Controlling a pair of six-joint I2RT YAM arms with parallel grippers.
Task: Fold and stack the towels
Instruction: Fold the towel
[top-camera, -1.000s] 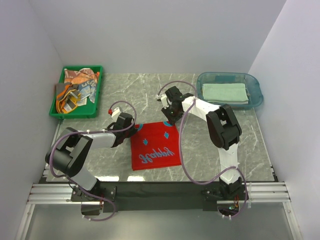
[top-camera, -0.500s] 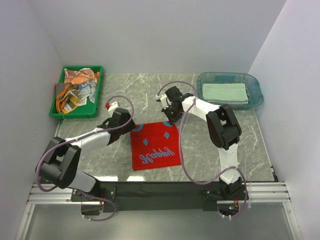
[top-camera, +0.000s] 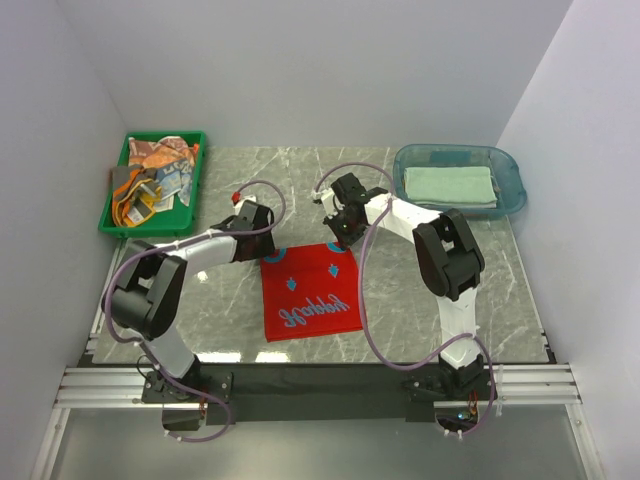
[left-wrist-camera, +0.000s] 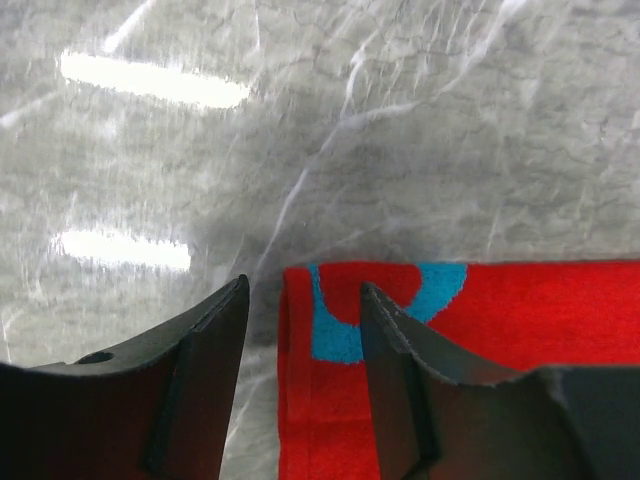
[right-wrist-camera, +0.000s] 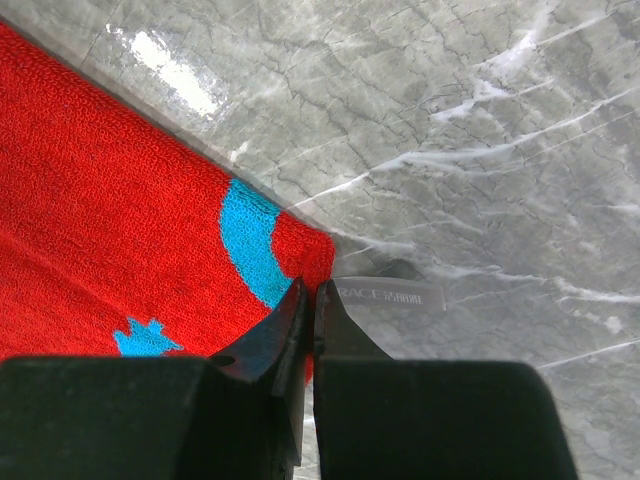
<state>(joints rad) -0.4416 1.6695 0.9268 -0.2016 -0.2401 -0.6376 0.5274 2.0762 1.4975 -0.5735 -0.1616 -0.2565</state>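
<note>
While the right claw (right-wrist-camera: 310, 290) is pinched tight on one far corner of the red towel (top-camera: 308, 290), the left claw (left-wrist-camera: 303, 288) stands about half open astride the other far corner, gripping nothing. The square of looped terry with blue lettering lies flat on the glossy marbled bench (top-camera: 520, 280).

Blue-lettered red towel (top-camera: 309, 292) flat at centre, pale folded towel (top-camera: 450, 185) in tub (top-camera: 515, 180), crumpled towels (top-camera: 155, 180) in tray (top-camera: 150, 229)
</note>
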